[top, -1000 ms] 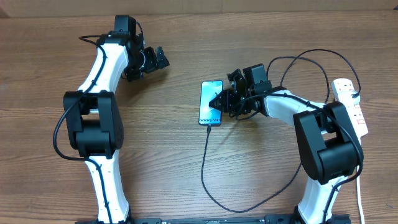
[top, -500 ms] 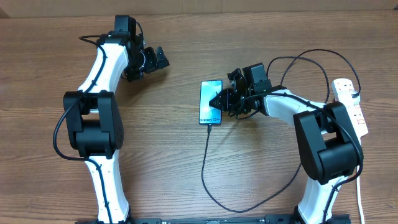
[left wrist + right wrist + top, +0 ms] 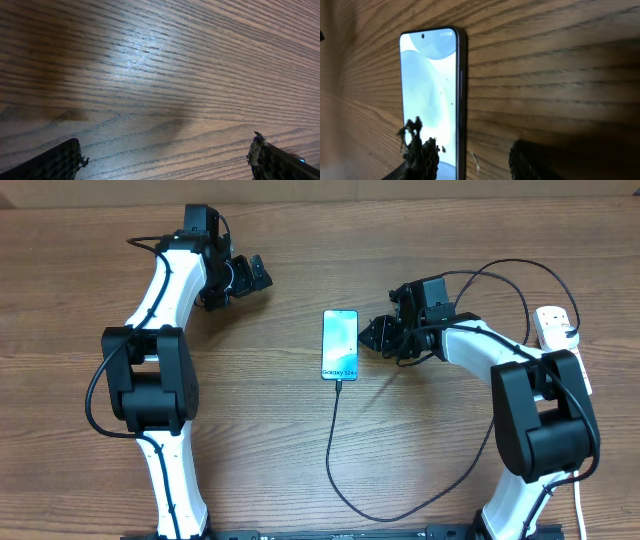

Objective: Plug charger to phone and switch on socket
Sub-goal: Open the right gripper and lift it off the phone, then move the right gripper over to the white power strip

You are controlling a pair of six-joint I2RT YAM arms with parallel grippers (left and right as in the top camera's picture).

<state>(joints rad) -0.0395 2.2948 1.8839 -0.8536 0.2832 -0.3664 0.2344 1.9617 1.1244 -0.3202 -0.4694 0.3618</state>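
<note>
The wooden table point(image 3: 420, 240) is carrying the phone point(image 3: 340, 345) mid-frame, charger point(image 3: 330, 450) seemingly plugged into its lower edge. The right gripper point(image 3: 372, 337) is hovering just beside, jaws apart and empty, likely freeing up for the socket point(image 3: 565, 345) far right; left gripper point(image 3: 250, 280) is idling, gaping

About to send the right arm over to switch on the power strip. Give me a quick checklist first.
1. Charger tip at the phone bottom edge: ok, looks seated from overhead.
2. Right gripper off the phone, jaws apart, empty: ok.
3. Left gripper open, far from the phone: ok.
4. Socket in view at far right: ok.
5. Socket on or off: cannot tell, too small to read.
</note>
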